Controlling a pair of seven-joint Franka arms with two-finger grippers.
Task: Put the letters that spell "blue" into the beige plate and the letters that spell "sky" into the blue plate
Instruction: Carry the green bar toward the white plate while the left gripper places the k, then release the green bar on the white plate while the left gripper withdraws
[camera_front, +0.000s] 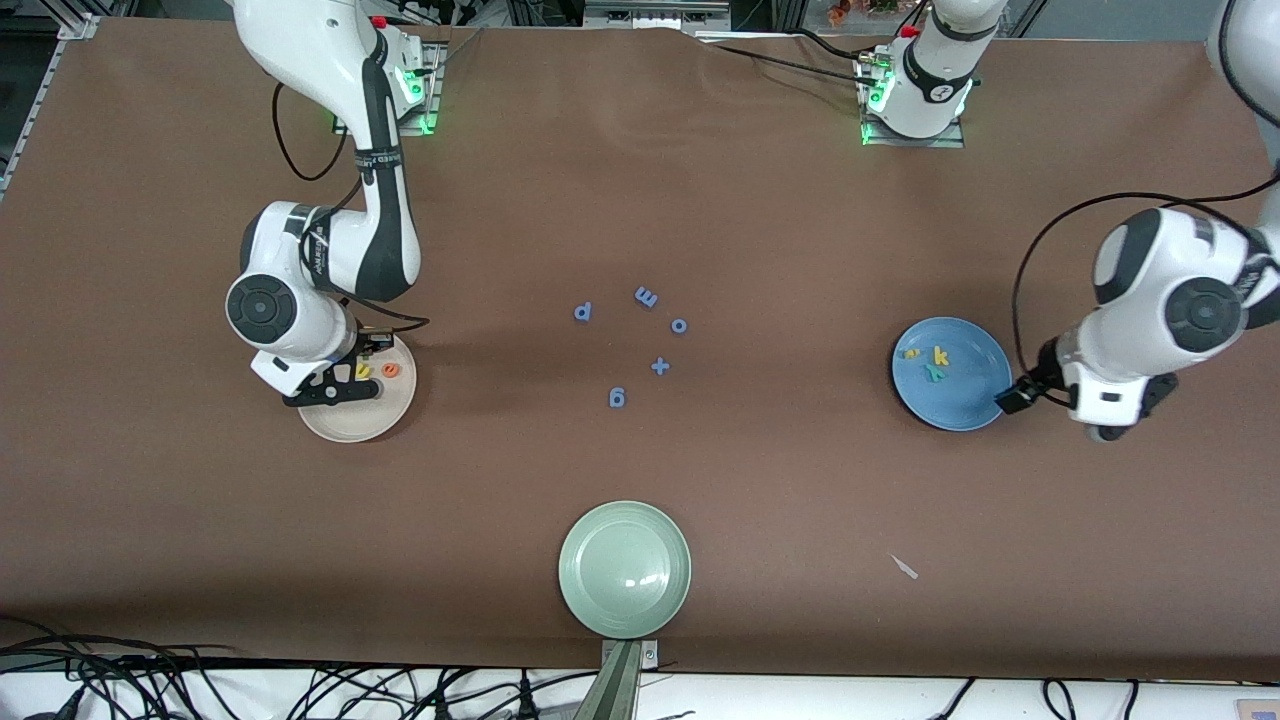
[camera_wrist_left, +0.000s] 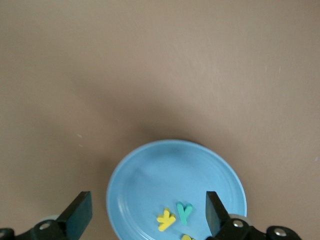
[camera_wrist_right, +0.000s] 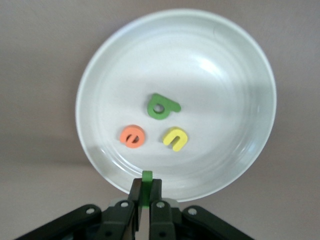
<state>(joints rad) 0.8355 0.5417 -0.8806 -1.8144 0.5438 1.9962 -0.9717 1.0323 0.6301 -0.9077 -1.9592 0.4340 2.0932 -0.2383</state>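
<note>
R gripper (camera_wrist_right: 144, 197) pinches green "l" (camera_wrist_right: 146, 176) over beige plate (camera_front: 395, 420) rim; move inward, then release beside b (camera_wrist_right: 161, 106), e (camera_wrist_right: 132, 136), u (camera_wrist_right: 176, 138). L gripper (camera_wrist_left: 146, 215) spread by blue plate (camera_wrist_left: 145, 170) (s, k, y inside), moving.

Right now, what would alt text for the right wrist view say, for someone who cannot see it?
The right gripper, shut on a light green foam bar, is over the rim of the round cream-beige plate, which holds a dark green "b", an orange "e" and a yellow "u".
</note>
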